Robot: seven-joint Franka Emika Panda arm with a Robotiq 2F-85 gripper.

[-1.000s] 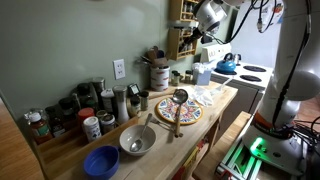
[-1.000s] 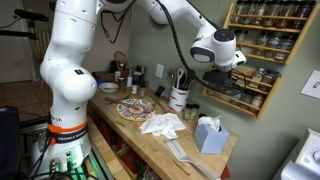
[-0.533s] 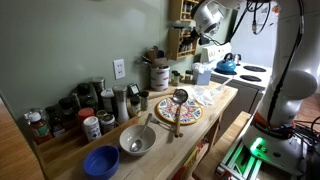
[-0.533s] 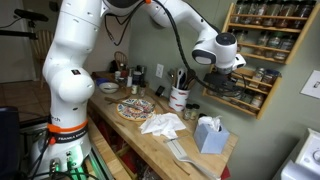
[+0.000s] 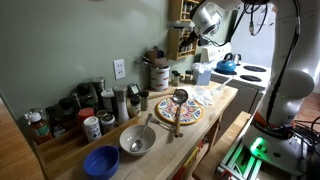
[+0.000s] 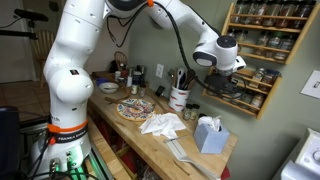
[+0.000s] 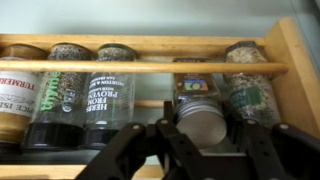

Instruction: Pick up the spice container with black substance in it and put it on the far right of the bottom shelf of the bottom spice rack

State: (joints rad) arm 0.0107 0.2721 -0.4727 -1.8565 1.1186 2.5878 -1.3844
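Note:
In the wrist view my gripper (image 7: 203,138) is half open around a spice jar (image 7: 196,88) with a silver lid and dark contents. The jar lies in a tier of a brown wooden spice rack (image 7: 297,70), behind the front rail (image 7: 110,67). One jar (image 7: 249,88) stands between it and the rack's right wall. I cannot tell from this view which tier it is. In both exterior views the gripper (image 6: 224,84) (image 5: 206,50) is up against the lower part of the wall racks (image 6: 243,97) (image 5: 181,38); the jar is hidden there.
Further jars (image 7: 112,90) (image 7: 64,90) (image 7: 14,95) fill the tier to the left. Below the racks, the wooden counter (image 6: 200,158) carries a utensil crock (image 6: 179,98), a patterned plate (image 6: 135,108), a cloth (image 6: 162,124) and a tissue box (image 6: 208,134). A stove with a blue kettle (image 5: 227,64) stands beside it.
The gripper has edged a little further toward the rack in the exterior views. It is still half open around the jar.

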